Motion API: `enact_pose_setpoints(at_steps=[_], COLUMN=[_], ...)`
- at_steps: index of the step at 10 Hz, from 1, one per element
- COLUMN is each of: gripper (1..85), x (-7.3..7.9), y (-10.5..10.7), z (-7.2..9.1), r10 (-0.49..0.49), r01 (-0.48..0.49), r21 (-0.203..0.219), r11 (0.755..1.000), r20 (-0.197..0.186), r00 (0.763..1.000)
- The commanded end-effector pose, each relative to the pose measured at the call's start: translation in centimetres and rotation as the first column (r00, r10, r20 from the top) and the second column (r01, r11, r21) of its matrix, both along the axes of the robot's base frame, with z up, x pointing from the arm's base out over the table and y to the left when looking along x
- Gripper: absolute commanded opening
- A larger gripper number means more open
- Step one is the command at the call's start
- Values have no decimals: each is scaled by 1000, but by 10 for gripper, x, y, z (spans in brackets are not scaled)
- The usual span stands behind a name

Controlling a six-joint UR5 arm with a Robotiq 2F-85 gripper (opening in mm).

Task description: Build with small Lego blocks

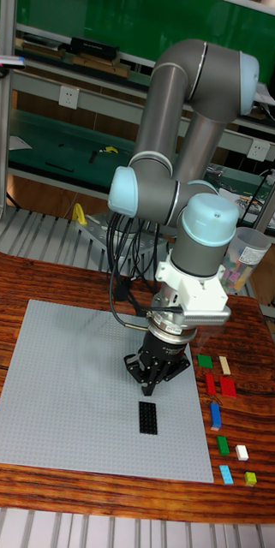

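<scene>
A black Lego block (147, 417) lies flat on the grey baseplate (60, 385), near its front right part. My gripper (149, 388) hangs just above the block's far end, pointing down, its dark fingers close together. I cannot tell whether they touch the block or hold anything. To the right of the plate, on the wood, lie loose bricks: a green one (205, 361), a cream one (224, 365), two red ones (221, 385), a blue one (215, 415), another green one (223, 443), a white one (242, 453), a light blue one (227, 475) and a yellow-green one (251, 479).
The wooden table (17, 282) carries the plate. A clear plastic cup (244, 254) with coloured pieces stands at the back right behind the arm. Cables (120, 274) hang from the arm over the plate's back edge. Metal shelving stands behind.
</scene>
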State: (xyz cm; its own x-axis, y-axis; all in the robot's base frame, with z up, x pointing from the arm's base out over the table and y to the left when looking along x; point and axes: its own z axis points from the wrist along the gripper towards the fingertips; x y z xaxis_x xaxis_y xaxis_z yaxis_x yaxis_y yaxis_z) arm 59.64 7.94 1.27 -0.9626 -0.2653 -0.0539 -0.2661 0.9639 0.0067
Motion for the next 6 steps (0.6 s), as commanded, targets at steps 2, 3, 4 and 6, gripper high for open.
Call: enact_pose_setpoints(at_steps=[2,3,4,6], gripper=[13,13,13,13], x=[0,1,4,6], y=[-1,3,6,-3], z=[3,3,4,3], r10=[-22,-20,-21,-14], r01=[22,20,20,14], r21=[6,21,32,-1], r11=[1000,1000,999,1000], r20=[5,9,20,27], r00=[1000,1000,1000,1000])
